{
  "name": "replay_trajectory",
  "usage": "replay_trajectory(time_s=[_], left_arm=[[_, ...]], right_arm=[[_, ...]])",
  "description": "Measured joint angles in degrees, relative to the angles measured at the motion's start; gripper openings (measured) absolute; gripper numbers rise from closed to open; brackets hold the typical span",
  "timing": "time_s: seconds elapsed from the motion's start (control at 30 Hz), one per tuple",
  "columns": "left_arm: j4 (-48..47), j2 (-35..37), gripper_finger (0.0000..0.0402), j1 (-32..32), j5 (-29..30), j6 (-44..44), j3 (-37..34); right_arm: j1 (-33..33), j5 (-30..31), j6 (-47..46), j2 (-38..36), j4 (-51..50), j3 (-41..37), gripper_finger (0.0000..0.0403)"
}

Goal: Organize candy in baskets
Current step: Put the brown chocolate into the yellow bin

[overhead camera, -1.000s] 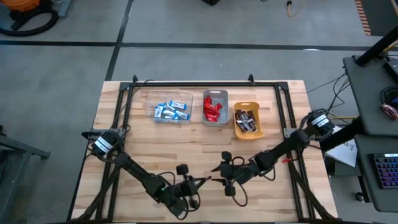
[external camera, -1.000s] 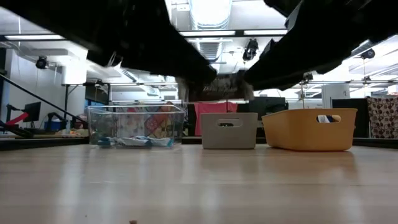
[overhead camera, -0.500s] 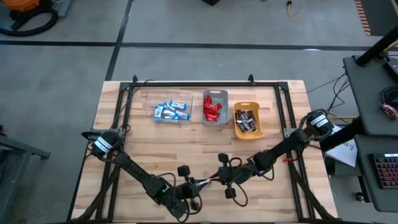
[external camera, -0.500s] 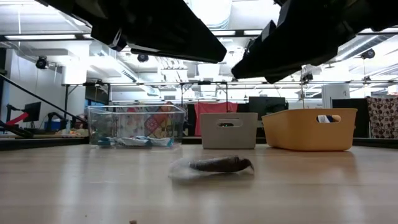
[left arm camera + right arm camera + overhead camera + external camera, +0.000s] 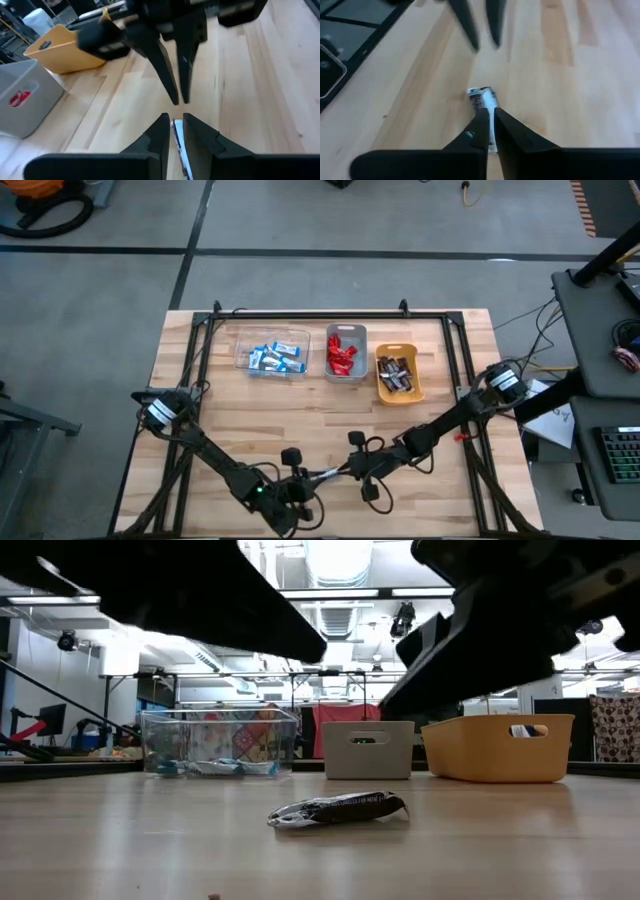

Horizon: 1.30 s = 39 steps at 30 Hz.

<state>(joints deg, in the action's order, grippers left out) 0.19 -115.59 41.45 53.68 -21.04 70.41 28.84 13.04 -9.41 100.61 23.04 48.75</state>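
A dark brown and silver candy bar [image 5: 338,810] lies flat on the wooden table near its front middle, held by nothing. My left gripper [image 5: 322,477] and my right gripper [image 5: 346,471] hover just above it, tips facing each other, both shut and empty. In the left wrist view the bar [image 5: 178,136] shows through the slit between my left gripper's [image 5: 175,117] fingers. In the right wrist view the bar [image 5: 481,100] lies on the table past my right gripper [image 5: 490,115]. At the back stand the baskets: clear [image 5: 272,352] with blue-and-white candy, grey [image 5: 346,352] with red, orange [image 5: 399,373] with brown.
The baskets stand in a row along the far side, well apart from the grippers. A black frame [image 5: 310,315] runs around the table's back and sides. Bare wood [image 5: 300,410] lies between the baskets and the grippers.
A second ago the candy bar was up in the air between the two grippers' tips. It has fallen to the table and now lies still on its side below them.
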Motion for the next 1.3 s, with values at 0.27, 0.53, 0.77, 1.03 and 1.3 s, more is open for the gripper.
replay_trajectory(time_s=[0.27, 0.53, 0.77, 1.03, 1.3], left_arm=[[-3.2, 7.4, 0.0038, 2.4, 2.9, 0.8, -3.8], [-0.3, 17.9, 0.0038, 3.4, 4.5, -0.9, -14.9], [12.7, 24.5, 0.0038, 3.4, 4.6, 4.8, -24.3], [20.3, 31.0, 0.0038, 3.4, 4.4, 7.0, -31.7], [20.3, 37.7, 0.0038, 3.3, 6.7, 10.4, -34.6]], right_arm=[[-0.2, 0.3, -0.6, 4.8, 3.5, 2.0, 0.0132], [-0.7, -0.1, -1.6, 8.4, 2.8, 4.9, 0.0217], [-1.7, -0.1, -2.9, 11.6, 2.8, 4.9, 0.0209], [-2.1, -0.2, -1.7, 12.4, 3.1, 5.0, 0.0133], [-2.3, -0.7, 2.1, 12.2, 2.9, 5.7, 0.0021]])
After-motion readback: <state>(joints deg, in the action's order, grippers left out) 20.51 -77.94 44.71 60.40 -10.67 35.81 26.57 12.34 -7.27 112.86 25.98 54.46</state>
